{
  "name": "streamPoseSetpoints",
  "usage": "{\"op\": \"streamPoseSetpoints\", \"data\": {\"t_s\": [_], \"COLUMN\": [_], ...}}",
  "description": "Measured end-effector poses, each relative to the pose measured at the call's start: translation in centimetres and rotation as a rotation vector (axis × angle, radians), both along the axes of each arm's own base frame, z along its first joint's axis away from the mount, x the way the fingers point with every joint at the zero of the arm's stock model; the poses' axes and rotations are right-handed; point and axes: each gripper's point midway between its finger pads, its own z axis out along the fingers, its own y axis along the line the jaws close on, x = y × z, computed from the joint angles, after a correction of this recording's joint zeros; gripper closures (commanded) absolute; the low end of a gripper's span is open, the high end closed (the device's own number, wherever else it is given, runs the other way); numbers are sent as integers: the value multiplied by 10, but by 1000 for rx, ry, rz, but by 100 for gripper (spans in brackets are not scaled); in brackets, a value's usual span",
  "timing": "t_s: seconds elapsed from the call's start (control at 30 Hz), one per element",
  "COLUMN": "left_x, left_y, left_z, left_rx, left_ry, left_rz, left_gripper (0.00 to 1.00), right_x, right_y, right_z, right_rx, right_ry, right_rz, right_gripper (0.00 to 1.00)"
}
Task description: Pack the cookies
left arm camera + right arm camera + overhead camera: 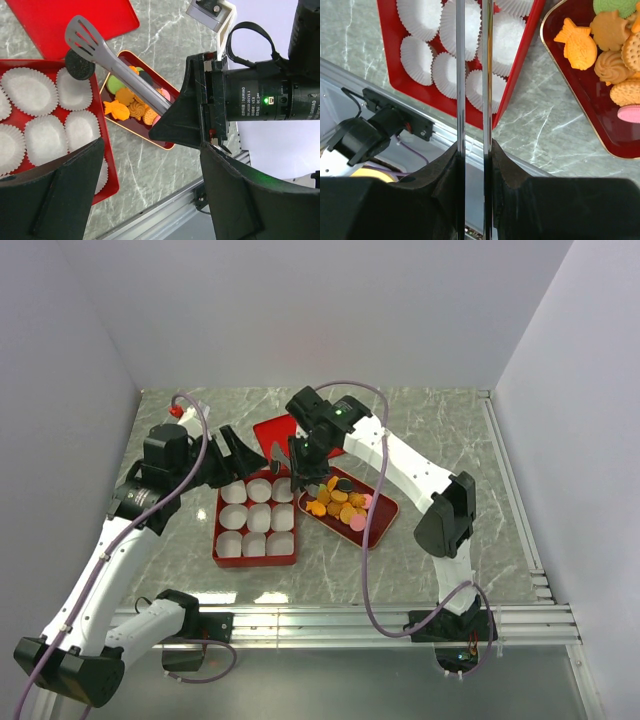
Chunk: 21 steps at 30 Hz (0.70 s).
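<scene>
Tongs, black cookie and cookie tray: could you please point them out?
tongs [125,71], left wrist view, metal arm.
black cookie [77,69], left wrist view, dark face.
cookie tray [132,126], left wrist view, bare edge.

Nine paper cups [258,517] were counted, three rows of three, in one red box [255,560] at left. One cookie tray [388,513] at right; cookies [340,508] heaped, roughly a dozen, exact count not obtained. One red lid [272,430] noted far. One tongs [115,60], one black cookie [79,65] gripped.
</scene>
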Motion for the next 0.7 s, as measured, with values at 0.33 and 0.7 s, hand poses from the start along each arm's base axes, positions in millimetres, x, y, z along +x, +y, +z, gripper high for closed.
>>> {"op": "streamPoseSetpoints", "data": {"t_s": [0.33, 0.7], "left_x": [-1, -1], "left_y": [4, 5], "left_z": [3, 2], "left_rx": [5, 10], "left_ry": [-14, -10], "left_rz": [19, 27], "left_gripper": [16, 16], "right_x": [8, 4], "right_y": [-2, -4], "right_z": [-23, -34], "right_rx": [-53, -83], "right_ry": [-22, -22], "right_rz": [2, 21], "right_gripper": [76, 60]}}
